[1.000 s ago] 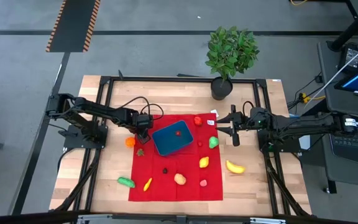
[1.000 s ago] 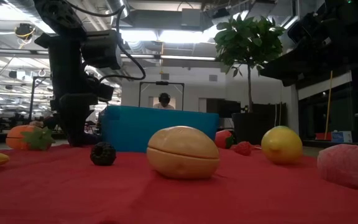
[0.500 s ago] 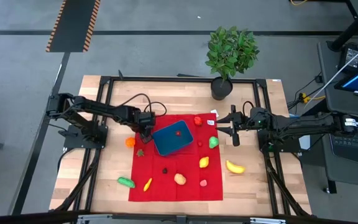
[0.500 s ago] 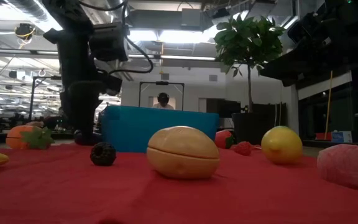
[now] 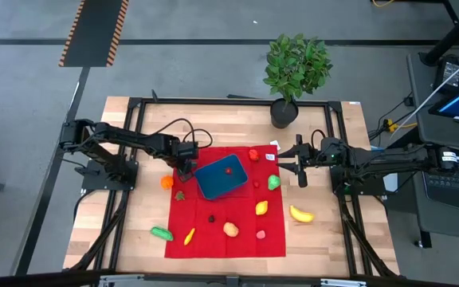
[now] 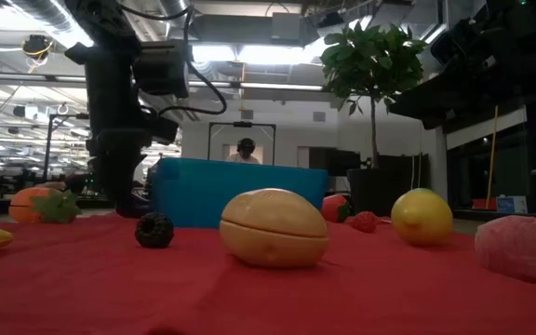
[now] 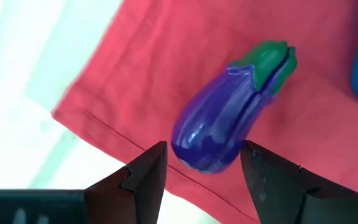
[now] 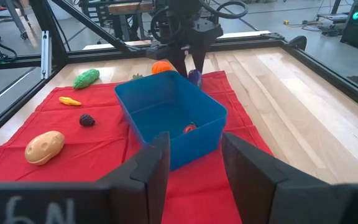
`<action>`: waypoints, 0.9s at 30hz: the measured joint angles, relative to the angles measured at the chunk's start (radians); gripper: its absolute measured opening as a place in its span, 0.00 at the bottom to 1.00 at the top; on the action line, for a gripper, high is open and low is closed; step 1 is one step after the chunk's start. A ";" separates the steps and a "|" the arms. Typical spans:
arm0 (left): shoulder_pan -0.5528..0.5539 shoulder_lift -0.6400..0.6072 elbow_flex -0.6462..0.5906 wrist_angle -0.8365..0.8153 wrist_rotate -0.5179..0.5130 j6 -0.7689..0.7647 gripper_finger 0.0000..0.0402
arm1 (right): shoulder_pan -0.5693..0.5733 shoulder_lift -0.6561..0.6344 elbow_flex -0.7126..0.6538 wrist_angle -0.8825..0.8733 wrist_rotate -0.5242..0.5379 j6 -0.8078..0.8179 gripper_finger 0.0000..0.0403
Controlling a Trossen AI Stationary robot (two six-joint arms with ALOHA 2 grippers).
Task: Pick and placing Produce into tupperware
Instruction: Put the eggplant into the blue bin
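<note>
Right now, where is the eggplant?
The eggplant lies on the red cloth near its left edge, just left of the blue container, with the left gripper open directly over it.

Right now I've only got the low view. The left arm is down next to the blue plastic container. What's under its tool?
Observer: A glossy purple toy eggplant with a green cap. The left tool is open, and the eggplant's rounded end shows between its fingers.
Operator: Is the eggplant on the cloth or on the wood?
Observer: It lies on its side on the red cloth, close to the cloth's edge.
Operator: Is anything inside the container?
Observer: Yes, one small red toy fruit lies in the blue rounded-rectangle container.
</note>
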 joint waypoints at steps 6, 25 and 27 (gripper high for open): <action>0.000 0.000 0.000 0.019 -0.028 0.089 0.49 | 0.000 0.000 0.000 0.000 0.000 0.000 0.37; -0.002 -0.001 0.001 0.098 0.008 0.320 0.49 | 0.000 0.000 0.000 0.000 0.000 0.000 0.37; -0.005 -0.001 0.001 0.099 0.008 0.327 0.49 | 0.000 0.000 0.000 0.000 0.000 0.000 0.37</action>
